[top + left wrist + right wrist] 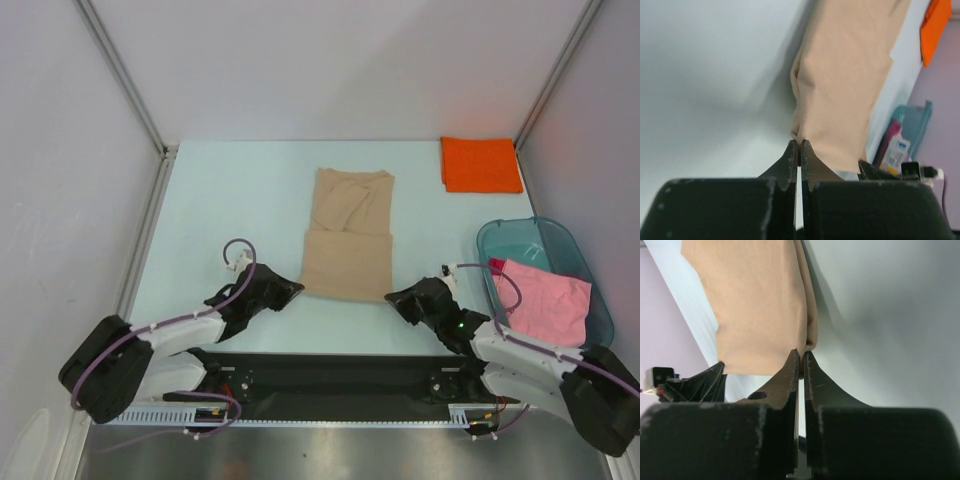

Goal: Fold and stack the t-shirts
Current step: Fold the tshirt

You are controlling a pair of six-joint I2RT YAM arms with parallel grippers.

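Pale table [230, 200], plain white walls on three sides.

Tan t-shirt [348, 235]: lies flat, straight ahead of both claws and between them. It is a long narrow strip, hem end nearest, neck end farthest. A crosswise edge shows about midway along it.

Left claw [799, 145]: jaws pressed together, low to the table. The near left hem corner is pinched at the very tips, with a small pucker of cloth there.

Right claw [802, 354]: jaws likewise together, with the near right hem corner caught at the tips.

Orange t-shirt [481, 164]: well beyond the right claw and off to its right, at the far corner. It is already a neat square.

Pink t-shirt [545, 298]: crumpled in the teal tub [520, 232], just right of the right claw.

Step, as judged: the end-to-end fold of the tan shirt, with both corners gripped and the lift not yet made.

Next move: you need to raise both corners together and level. Carry them away from you over the shirt and lay the hem down towards the neck end. Keep the spacing between the claws constant so the hem stays taut and square.

Watch: the bite is shallow and at the tips only, so a corner may slip out on the lift. Uneven travel would skew the fold. The pink shirt looks untouched and nothing is stacked yet.
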